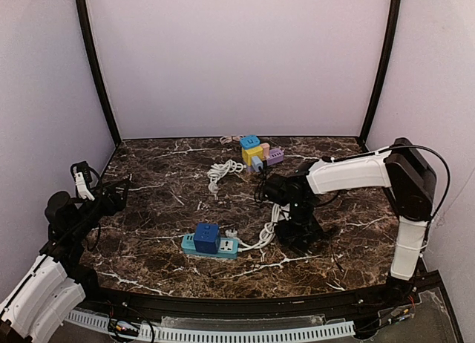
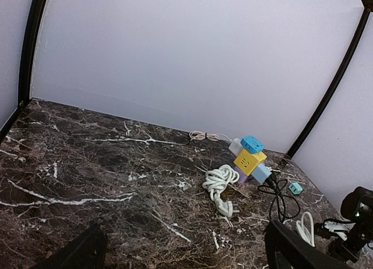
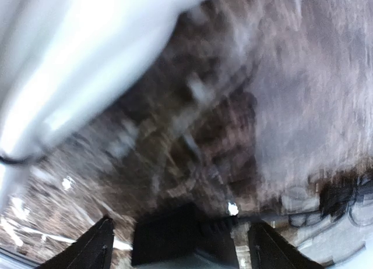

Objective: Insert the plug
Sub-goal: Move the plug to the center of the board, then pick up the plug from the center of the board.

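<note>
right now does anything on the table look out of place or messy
Nothing looks spilled or broken. The coloured cube adapters at the back sit in a crooked clump, some tilted, and a white cord lies loosely coiled beside them. The right wrist view is too blurred to judge.

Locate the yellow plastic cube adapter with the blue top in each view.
Top external: yellow plastic cube adapter, far centre, near the back wall.
Left wrist: adapter right of centre, by the back wall.
Right wrist: blurred; not seen.
Shared landmark: coiled white cable beside it.
</note>
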